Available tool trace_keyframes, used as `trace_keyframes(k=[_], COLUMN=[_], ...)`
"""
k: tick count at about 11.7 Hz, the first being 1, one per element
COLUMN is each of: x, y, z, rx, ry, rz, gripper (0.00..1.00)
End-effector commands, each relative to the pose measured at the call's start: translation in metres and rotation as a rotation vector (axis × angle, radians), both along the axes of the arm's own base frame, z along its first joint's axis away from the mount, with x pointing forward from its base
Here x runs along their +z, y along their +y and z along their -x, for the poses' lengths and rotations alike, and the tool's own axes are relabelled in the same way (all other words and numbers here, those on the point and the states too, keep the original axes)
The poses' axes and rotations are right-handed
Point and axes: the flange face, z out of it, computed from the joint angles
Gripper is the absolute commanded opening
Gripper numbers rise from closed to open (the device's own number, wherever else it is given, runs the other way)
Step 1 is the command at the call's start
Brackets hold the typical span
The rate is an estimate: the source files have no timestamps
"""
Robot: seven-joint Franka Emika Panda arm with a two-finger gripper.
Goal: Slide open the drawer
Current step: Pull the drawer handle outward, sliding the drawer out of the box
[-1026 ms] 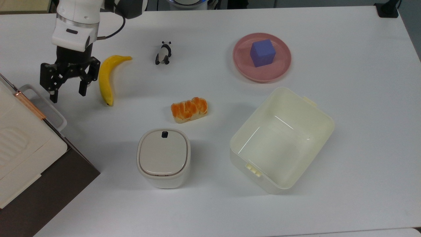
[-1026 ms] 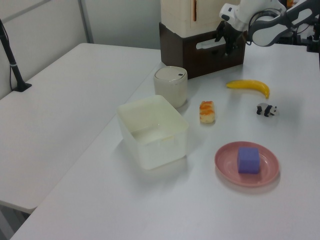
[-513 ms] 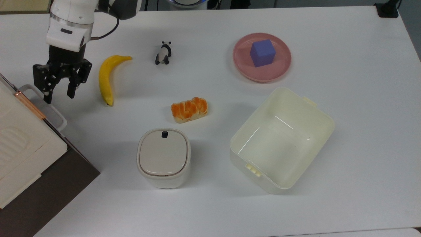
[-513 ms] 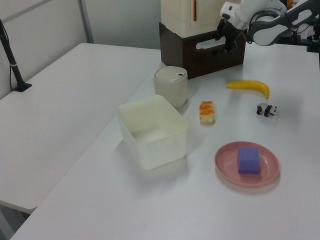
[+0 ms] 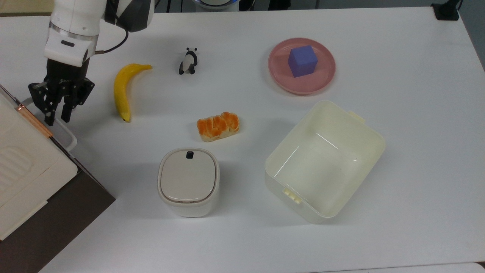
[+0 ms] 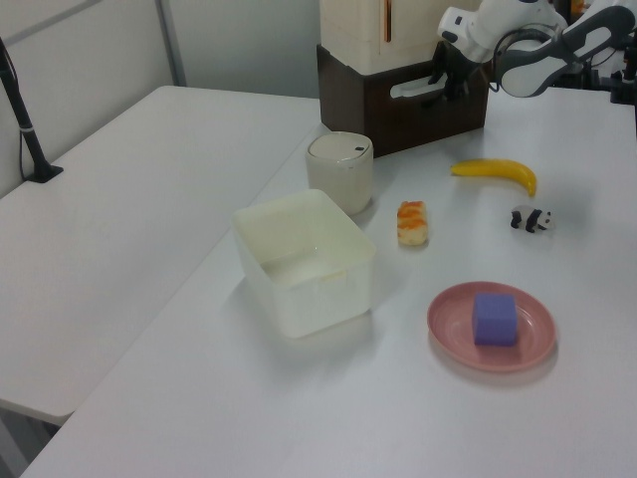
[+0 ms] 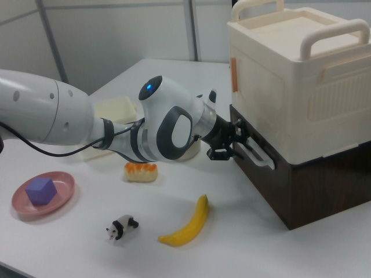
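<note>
Black gripper [image 5: 56, 115] fingers point down at the white loop handle [image 5: 57, 125] of the drawer [image 7: 290, 185], with a narrow gap left between them; in the top view the two tips sit over the handle's bar, one to either side of it, but whether they press on it cannot be told. In the right view the gripper [image 7: 239, 141] is at the far end of that handle [image 7: 259, 156], against the dark brown front panel, which lies flush with the cabinet face so the drawer is closed. A cream case with carrying handles [image 7: 295, 75] sits on top of the dark cabinet, just above the fingers. Beside the fingers on the top view's right lies the banana [image 5: 122, 89], apart from them, and farther the same way stands the small panda figure [image 5: 188, 61]. Beyond the banana, toward the table's middle, is the orange-glazed bread piece [image 5: 218, 126], and near it the small white lidded bin [image 5: 188, 182]. Well away from the fingers, on the top view's right, are the open cream plastic tub [image 5: 324, 161] and the pink plate [image 5: 326, 72] carrying a purple cube [image 5: 302, 60]. All of this rests on the white table [image 5: 416, 113].
</note>
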Motion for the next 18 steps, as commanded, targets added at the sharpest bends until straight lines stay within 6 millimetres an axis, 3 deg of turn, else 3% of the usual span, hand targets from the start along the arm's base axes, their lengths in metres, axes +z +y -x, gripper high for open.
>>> trace_keyframes(k=[1,3,7,11,18], x=[0.005,0.008,0.008,0.009,0.011], y=[0.003,0.004,0.007,0.023,0.089], z=[-0.001,-0.001,-0.001,0.021,0.075], rx=[0.023,0.023,0.027,0.037,0.105], ry=[-0.012,-0.016,-0.015,0.003,0.047], rz=[0.021,0.022,0.022,0.005,-0.035], gripper=[0.29,0.29,0.02,0.02,0.02])
